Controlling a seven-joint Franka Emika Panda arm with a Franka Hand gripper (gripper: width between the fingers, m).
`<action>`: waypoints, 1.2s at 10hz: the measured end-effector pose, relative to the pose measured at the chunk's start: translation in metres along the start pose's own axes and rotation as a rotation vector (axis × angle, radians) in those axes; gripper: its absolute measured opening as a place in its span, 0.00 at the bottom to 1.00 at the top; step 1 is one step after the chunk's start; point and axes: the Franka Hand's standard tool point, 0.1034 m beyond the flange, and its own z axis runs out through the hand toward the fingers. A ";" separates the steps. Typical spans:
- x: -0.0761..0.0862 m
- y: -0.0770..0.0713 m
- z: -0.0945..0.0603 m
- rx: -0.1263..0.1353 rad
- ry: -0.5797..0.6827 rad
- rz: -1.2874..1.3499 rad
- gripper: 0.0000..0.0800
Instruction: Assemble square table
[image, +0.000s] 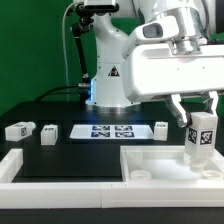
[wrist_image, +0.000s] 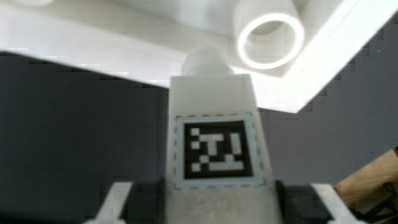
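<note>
My gripper (image: 198, 112) is shut on a white table leg (image: 201, 135) with a black-and-white tag and holds it upright over the right part of the square table top (image: 165, 165). In the wrist view the leg (wrist_image: 217, 120) fills the middle between my fingers (wrist_image: 121, 203), its tip just short of a round corner hole (wrist_image: 272, 42) in the white top. Three other tagged legs lie on the black table: two in the exterior view's left (image: 19, 129) (image: 49, 133) and one beside the marker board (image: 161, 127).
The marker board (image: 110, 130) lies flat mid-table. Long white L-shaped wall pieces (image: 60, 170) run along the front and left. The robot base (image: 108, 75) stands at the back.
</note>
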 end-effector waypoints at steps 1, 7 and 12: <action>-0.002 -0.007 0.001 0.006 -0.004 0.012 0.36; -0.008 -0.018 0.008 0.016 -0.016 0.038 0.36; -0.016 -0.022 0.017 0.017 -0.023 0.054 0.36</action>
